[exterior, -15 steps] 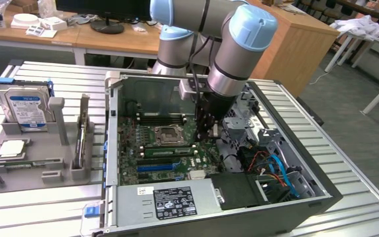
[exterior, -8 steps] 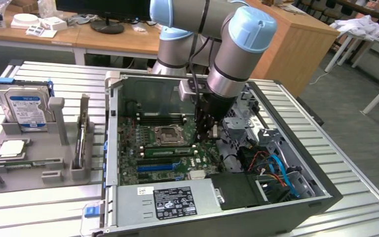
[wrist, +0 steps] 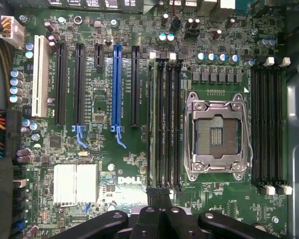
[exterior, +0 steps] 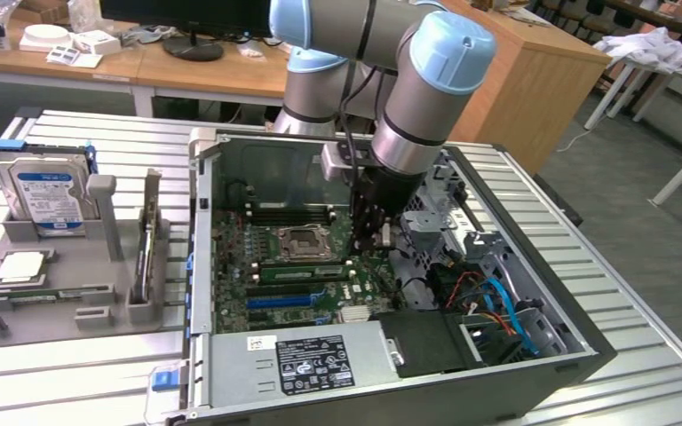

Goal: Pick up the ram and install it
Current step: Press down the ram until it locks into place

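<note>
The robot arm [exterior: 418, 98] reaches down from the far side into an open computer case [exterior: 578, 348] that lies on a ribbed metal table [exterior: 68, 382]. Its black gripper [exterior: 375, 241] hangs low over the green main board [exterior: 241, 266], just right of the empty processor socket [exterior: 299, 240].

In the wrist view the gripper [wrist: 162, 196] has its fingers pressed together with nothing between them. The tips sit at one end of a bank of 4 long black slots [wrist: 168, 124] beside the socket [wrist: 217, 134].

The ram [wrist: 149, 124] stands in the outermost slot of that bank, the one farthest from the socket. In the exterior view the ram [exterior: 299, 272] runs left to right just on the near side of the socket, and the gripper is by its right end. Whether the fingertips touch it cannot be told.

A second bank of 4 slots [wrist: 269, 124] lies on the other side of the socket. A blue card slot [wrist: 116, 84] and a ribbed silver cooling block [wrist: 74, 184] sit beyond the ram, away from the socket.

Left of the case, a grey holder [exterior: 68, 312] carries a hard drive [exterior: 43, 193] with a blue label standing upright at its far end. A square silver chip [exterior: 21, 266] lies in front of the drive. A long thin board [exterior: 148, 240] stands on edge along the holder's right side. A power supply box [exterior: 317, 359] fills the near end of the case
</note>
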Robot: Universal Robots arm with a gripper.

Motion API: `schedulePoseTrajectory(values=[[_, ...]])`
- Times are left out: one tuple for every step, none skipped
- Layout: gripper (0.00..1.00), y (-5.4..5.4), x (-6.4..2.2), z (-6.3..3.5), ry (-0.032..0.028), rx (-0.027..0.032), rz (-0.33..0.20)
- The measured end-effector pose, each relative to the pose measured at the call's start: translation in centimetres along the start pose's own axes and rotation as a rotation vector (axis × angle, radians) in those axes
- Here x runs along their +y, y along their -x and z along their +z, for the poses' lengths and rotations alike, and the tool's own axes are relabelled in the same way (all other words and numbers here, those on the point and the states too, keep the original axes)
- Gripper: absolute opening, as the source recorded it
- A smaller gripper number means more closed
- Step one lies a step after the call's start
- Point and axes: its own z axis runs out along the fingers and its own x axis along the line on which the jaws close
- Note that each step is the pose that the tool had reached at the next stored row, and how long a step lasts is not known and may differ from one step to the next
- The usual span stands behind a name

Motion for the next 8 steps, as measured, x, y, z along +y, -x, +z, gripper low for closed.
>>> schedulePoseTrajectory(values=[[0.11, 0.0, 0.0, 0.02, 0.0, 0.0001, 0.0], [0.11, 0.0, -0.01, 0.09, -0.0001, -0.0001, 0.0], [0.11, -0.01, -0.01, 0.19, -0.0001, -0.0001, 0.0], [0.11, -0.02, -0.01, 0.29, 0.0, 0.0001, 0.0], [0.11, -0.03, -0.02, 0.41, -0.0001, -0.0001, 0.0], [0.11, -0.03, -0.03, 0.52, 0.0, 0.0, 0.0], [0.11, -0.05, -0.03, 0.64, 0.0, 0.0, 0.0], [0.11, -0.05, -0.04, 0.75, 0.0, 0.0, 0.0]])
